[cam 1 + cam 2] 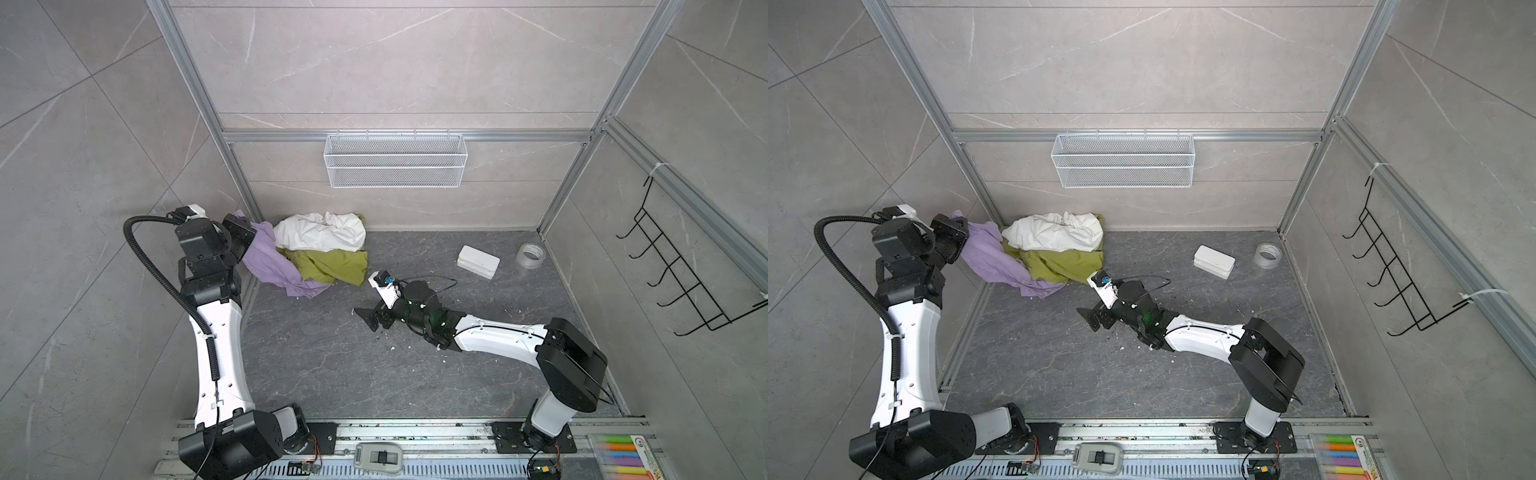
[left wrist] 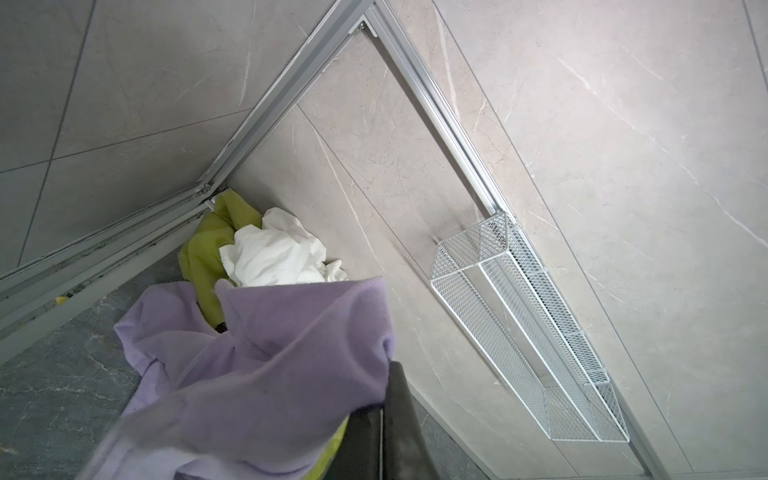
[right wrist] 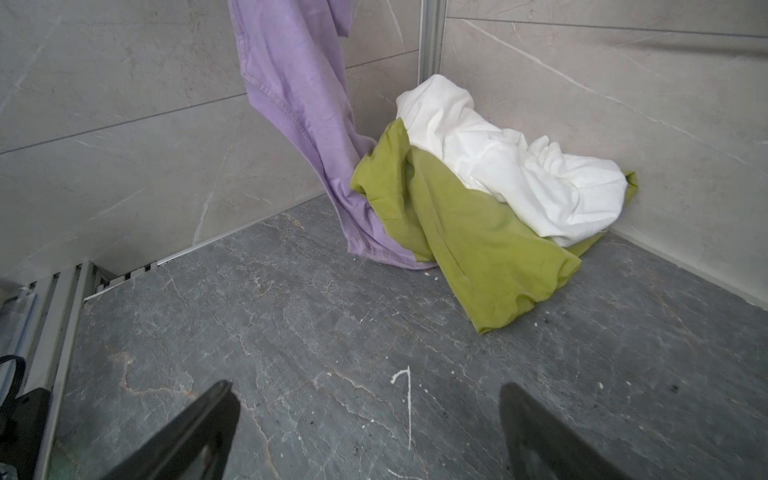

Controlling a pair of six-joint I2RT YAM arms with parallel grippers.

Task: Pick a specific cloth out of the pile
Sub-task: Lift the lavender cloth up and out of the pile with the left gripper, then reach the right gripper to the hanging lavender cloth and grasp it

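One lavender cloth [image 1: 266, 266] in closed left jaws

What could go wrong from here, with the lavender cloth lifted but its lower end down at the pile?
The lavender cloth seems tucked at its lower end under the olive-green cloth, so further pulling may drag that, and the white cloth on top, along. The left gripper is shut on a bunched fold that could slip under tension. The right gripper hangs open, apart from the pile, so nothing pins the pile down.
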